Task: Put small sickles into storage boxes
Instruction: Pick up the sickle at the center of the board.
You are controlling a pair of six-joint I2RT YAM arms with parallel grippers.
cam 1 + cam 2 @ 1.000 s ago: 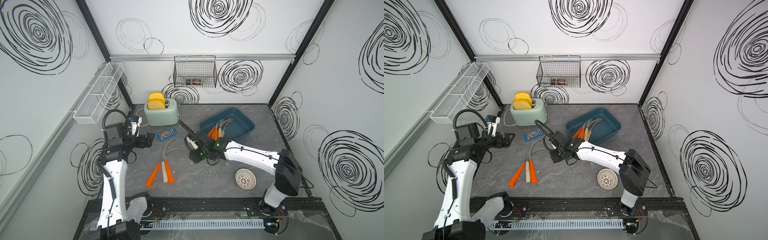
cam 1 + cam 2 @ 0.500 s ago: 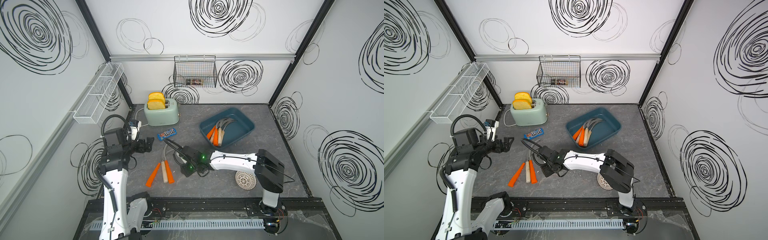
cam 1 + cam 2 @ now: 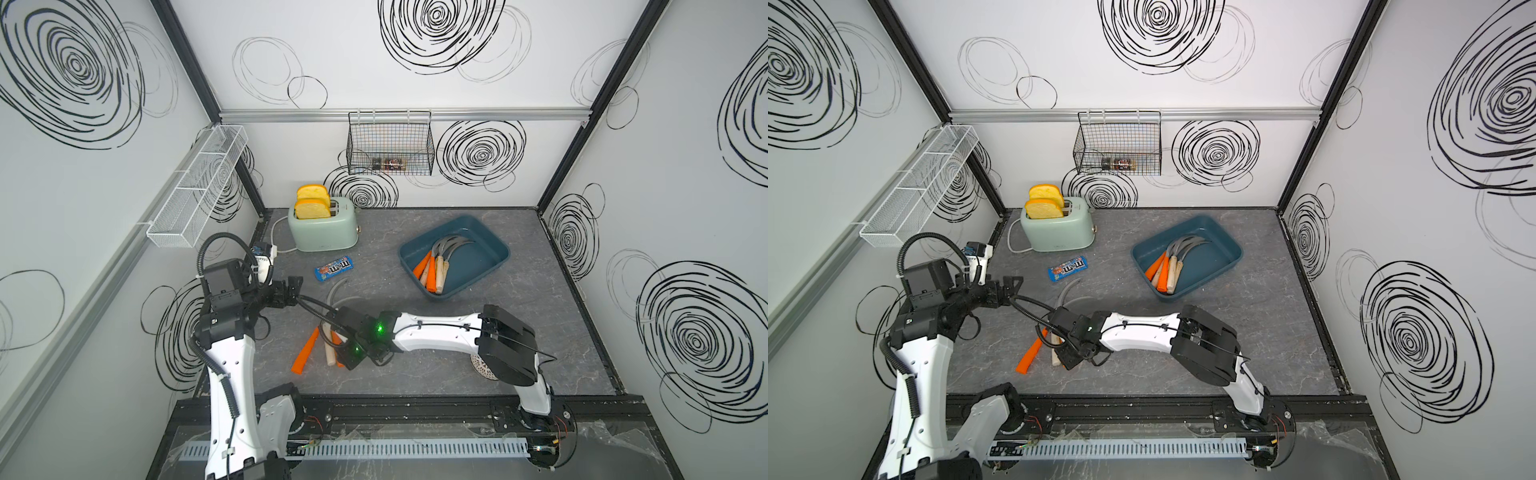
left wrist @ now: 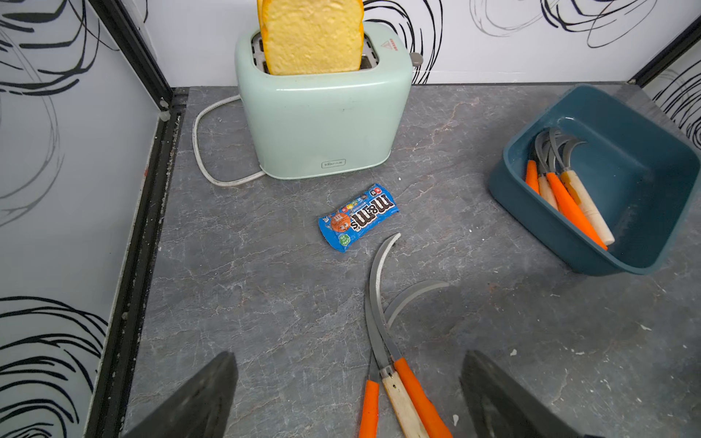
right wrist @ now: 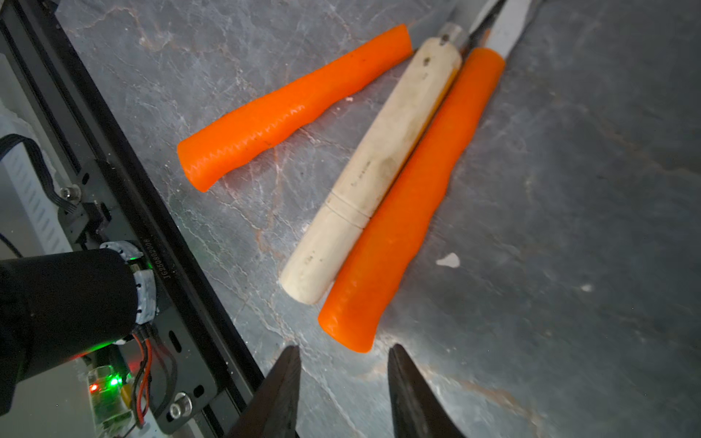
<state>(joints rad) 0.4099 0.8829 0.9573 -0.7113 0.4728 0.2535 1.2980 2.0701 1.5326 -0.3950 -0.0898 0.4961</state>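
Hovering empty, jaws parted, right claw (image 5: 343, 352) just short of three sickles (image 5: 402, 197) left on worktop (image 5: 569, 189); left claw (image 4: 347, 358) wide, empty. Storage box (image 3: 478, 257), well beyond both, already holds several sickles (image 3: 434, 270).

Three loose sickles (image 3: 305, 351) at seven o'clock. Apparently at least four boxed sickles (image 3: 433, 272), overlapping, in one storage box (image 3: 482, 259) at two o'clock. One toaster (image 3: 324, 235), two bread slices (image 3: 312, 208), one candy packet (image 3: 333, 268).

right gripper (image 5: 344, 347) moved, over loose sickles (image 5: 364, 178)
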